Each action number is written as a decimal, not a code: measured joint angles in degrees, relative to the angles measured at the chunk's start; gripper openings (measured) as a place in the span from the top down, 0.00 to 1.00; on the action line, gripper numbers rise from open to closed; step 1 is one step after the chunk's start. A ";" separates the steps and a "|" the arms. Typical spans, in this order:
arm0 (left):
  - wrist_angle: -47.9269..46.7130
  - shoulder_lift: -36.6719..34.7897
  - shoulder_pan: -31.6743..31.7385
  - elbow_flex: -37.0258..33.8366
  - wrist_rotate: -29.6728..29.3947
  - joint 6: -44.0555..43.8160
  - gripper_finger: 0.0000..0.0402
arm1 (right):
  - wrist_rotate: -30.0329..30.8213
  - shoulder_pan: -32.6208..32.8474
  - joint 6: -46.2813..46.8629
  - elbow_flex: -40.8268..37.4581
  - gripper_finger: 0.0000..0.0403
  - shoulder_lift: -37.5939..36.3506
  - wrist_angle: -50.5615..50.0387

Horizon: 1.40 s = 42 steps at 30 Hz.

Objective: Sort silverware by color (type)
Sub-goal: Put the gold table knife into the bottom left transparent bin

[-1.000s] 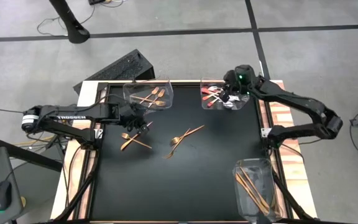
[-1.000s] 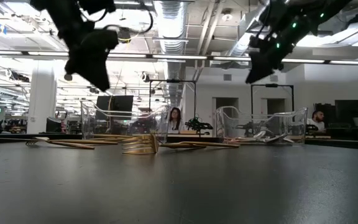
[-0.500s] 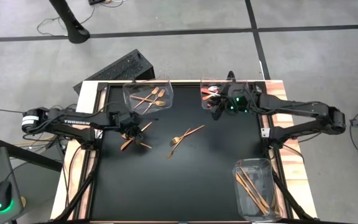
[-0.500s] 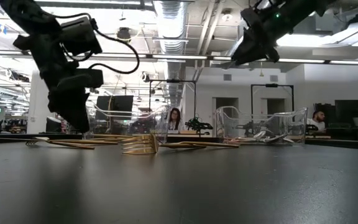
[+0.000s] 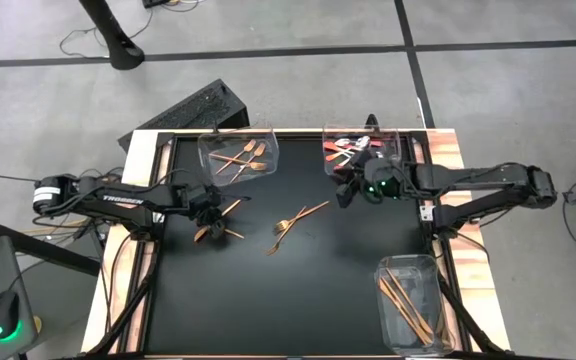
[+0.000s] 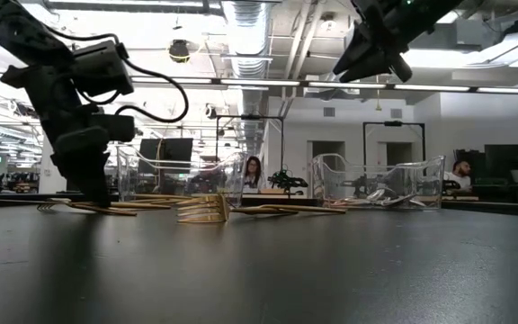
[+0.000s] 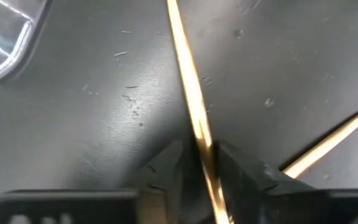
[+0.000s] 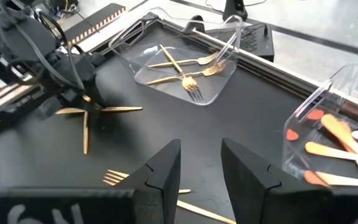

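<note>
I have a crossed copper knife and fork lying on the black mat [image 5: 298,290] at the left, and the left gripper [image 5: 211,205] is down over them; its wrist view shows the knife handle [image 7: 194,118] running between the two fingers [image 7: 166,171], which are apart and not yet clamped on it. A pair of forks [image 5: 293,221] lies near the mat's middle. The fork bin [image 5: 238,153] at the far left already holds a few forks, the spoon bin [image 5: 358,150] at the far right holds red-handled spoons, and the near-right bin [image 5: 413,300] holds the long gold pieces. The right gripper [image 5: 353,190] hangs empty above the mat just near of the spoon bin, fingers apart. For this step I want the left fingers to close squarely on that one handle, well centred, so the knife does not swivel when lifted. I judge the risk to be the crossing fork: if it is dragged along, it could fall short of the fork bin. A straight, slow lift should separate them.
</note>
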 joint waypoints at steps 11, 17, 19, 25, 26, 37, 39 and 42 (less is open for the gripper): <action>1.88 0.14 0.00 -0.07 -0.83 -0.03 0.98 | -2.04 3.13 15.81 -0.32 0.66 5.29 -0.21; 1.86 0.29 -0.06 2.34 0.27 -3.10 0.99 | -0.36 5.58 22.00 -0.33 0.66 8.92 5.14; 2.24 0.24 -0.08 3.94 1.16 -3.04 0.99 | -0.37 5.94 22.26 -0.33 0.66 9.54 7.65; 2.31 -0.26 -0.85 9.73 2.29 -1.42 0.99 | -0.38 5.99 24.77 -0.32 0.66 10.24 11.72; 2.33 -0.31 -0.96 10.91 2.32 -0.95 0.99 | -0.38 6.01 25.08 -0.39 0.66 10.28 11.89; 13.82 -0.33 -2.08 20.46 5.91 3.92 0.99 | -0.36 6.01 27.82 -0.33 0.55 10.32 21.62; 18.72 -0.33 -2.06 20.61 6.49 4.18 0.99 | -0.35 6.01 27.16 -0.33 0.52 10.29 24.80; 26.01 -0.33 -2.08 20.61 8.55 4.22 0.99 | -0.29 5.94 24.71 -0.33 0.48 10.29 27.89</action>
